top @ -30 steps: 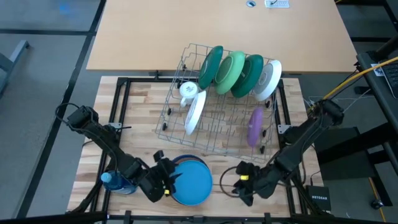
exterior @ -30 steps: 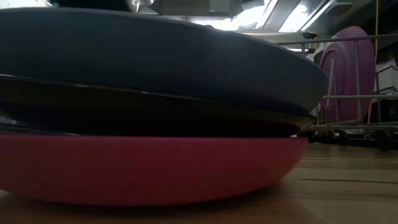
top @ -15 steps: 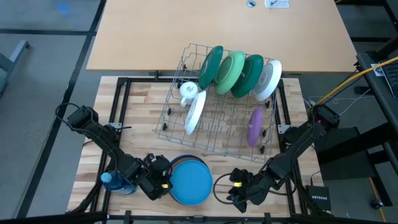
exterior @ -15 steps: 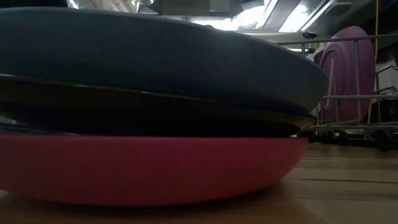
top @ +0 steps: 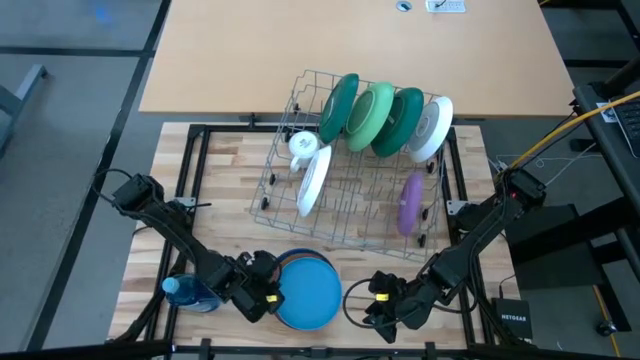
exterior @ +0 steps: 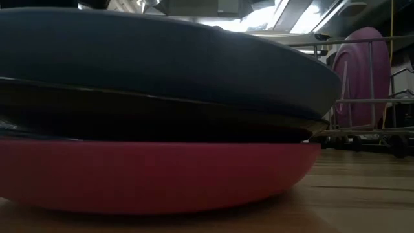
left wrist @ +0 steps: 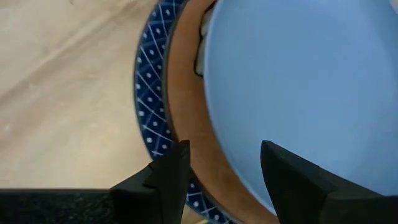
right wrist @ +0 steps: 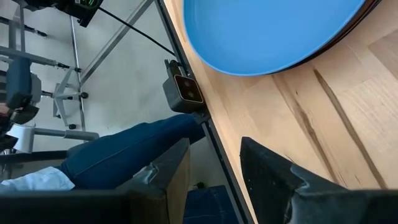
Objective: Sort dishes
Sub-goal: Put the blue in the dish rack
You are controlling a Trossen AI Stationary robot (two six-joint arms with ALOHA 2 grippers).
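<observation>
Six plates are already standing on edge in the wire rack (top: 352, 180) near the middle of the bench (top: 215, 190): a dark green plate (top: 339, 106), a light green plate (top: 372, 116), another dark green plate (top: 402, 122) and a white plate (top: 432, 127) along the rack's far side, a second white plate (top: 314, 181) leaning nearer its left end, and a purple plate (top: 410, 203) toward its right end. A stack of plates (top: 305, 291) is lying flat at the bench's near edge, with a blue plate (left wrist: 298, 93) on top, a brown plate (left wrist: 186, 106) under it and a blue patterned plate (left wrist: 148, 81) below that; the low view is also showing a red plate (exterior: 155, 175) at the bottom. The left gripper (top: 262, 292) is sitting just beside the stack's left rim, its fingers (left wrist: 165, 177) standing apart and straddling the rim of the upper plates without clamping them. The right gripper (top: 379, 302) is waiting near the bench's near edge, to the right of the stack, with its fingers (right wrist: 267, 171) apart and nothing between them. The step in hand appears to be taking the top plate off the stack. The next move probably calls for closing the left gripper on the blue plate's rim alone, lifting it clear of the brown plate, tipping it upright and seating it in a free slot of the rack.
</observation>
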